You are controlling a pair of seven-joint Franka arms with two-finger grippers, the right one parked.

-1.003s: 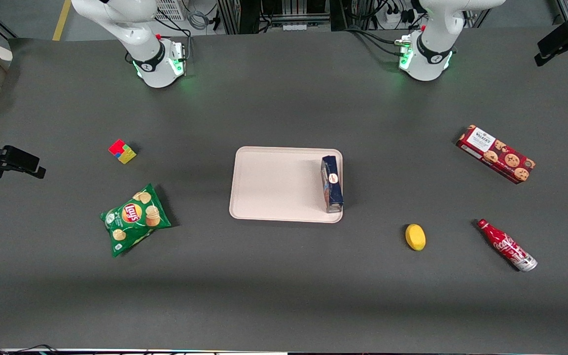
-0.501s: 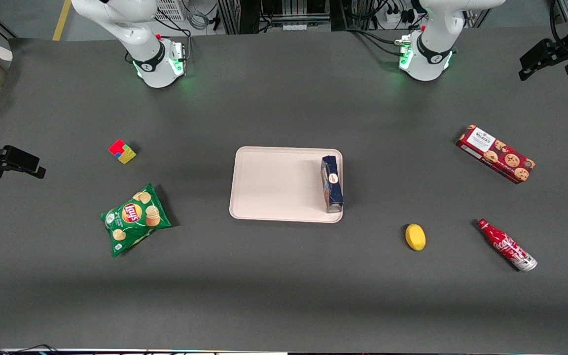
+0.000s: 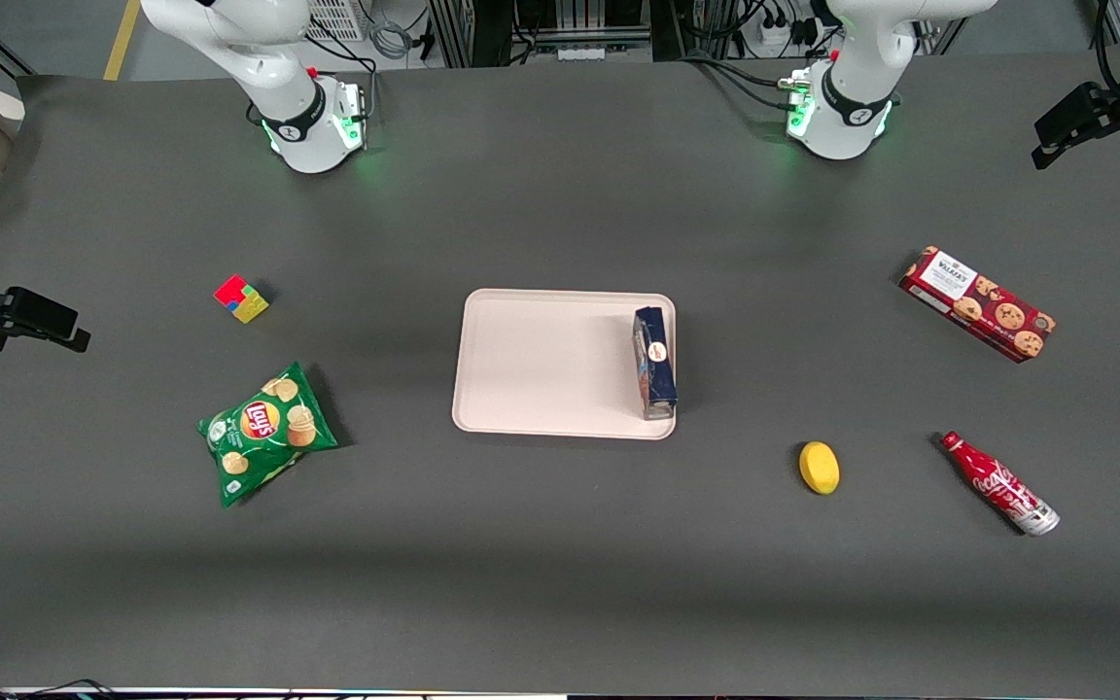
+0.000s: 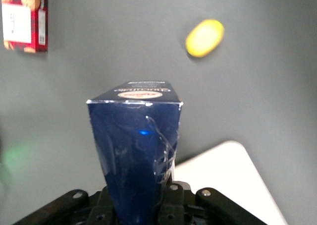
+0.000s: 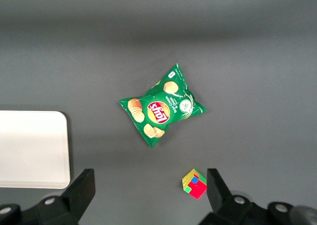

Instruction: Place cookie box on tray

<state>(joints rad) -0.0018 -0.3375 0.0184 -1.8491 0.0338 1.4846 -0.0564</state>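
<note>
on the middle of the table the tray (image 3: 541,365) is lying flat, its long sides running from the parked arm's end toward the working arm's. inside it, against the short rim at the working arm's end, the cookie box (image 3: 654,362) is resting on a narrow side; its long axis is running along that rim, from farther to nearer the front camera. the box is looking fully on the tray, so the task is reading as done. well apart from it, at the working arm's end of the table and farther from the front camera than the box, the gripper (image 3: 1048,152) is hanging over the table edge. whether it is released or clenched cannot be told: the front view is showing it nowhere near the box, while the wrist view is showing the box close against it, and the two are not agreeing. should a re-grip be needed, the gripper would be travelling toward the parked arm's end and nearer the camera, closing across the box's short width.
</note>
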